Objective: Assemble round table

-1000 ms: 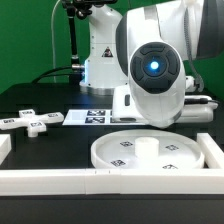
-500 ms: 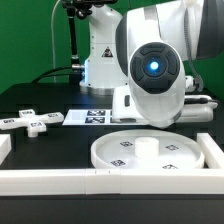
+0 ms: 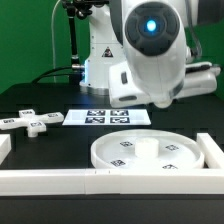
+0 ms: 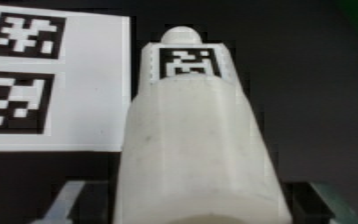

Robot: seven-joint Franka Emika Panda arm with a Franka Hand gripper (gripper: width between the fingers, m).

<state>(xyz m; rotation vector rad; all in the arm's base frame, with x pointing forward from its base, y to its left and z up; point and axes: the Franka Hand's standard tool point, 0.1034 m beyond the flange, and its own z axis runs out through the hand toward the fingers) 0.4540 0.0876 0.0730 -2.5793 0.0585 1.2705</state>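
Observation:
The short white cylinder leg (image 4: 194,130) fills the wrist view, with a square tag near its far end. My gripper (image 4: 197,206) is shut on its near end, one finger (image 4: 69,205) on each side. In the exterior view the arm's body hides most of the leg. The large flat disc (image 3: 170,155) lies at the front right of the exterior view, with a raised hub (image 3: 143,150) at its middle. The cross-shaped piece (image 3: 35,121) lies at the exterior view's left.
The marker board (image 3: 105,117) lies behind the disc and shows beside the leg in the wrist view (image 4: 51,80). White border bars run along the front (image 3: 90,181) and the right (image 3: 213,150). The robot's base (image 3: 95,60) stands at the back.
The arm has risen. The disc and the cross-shaped piece have not moved.

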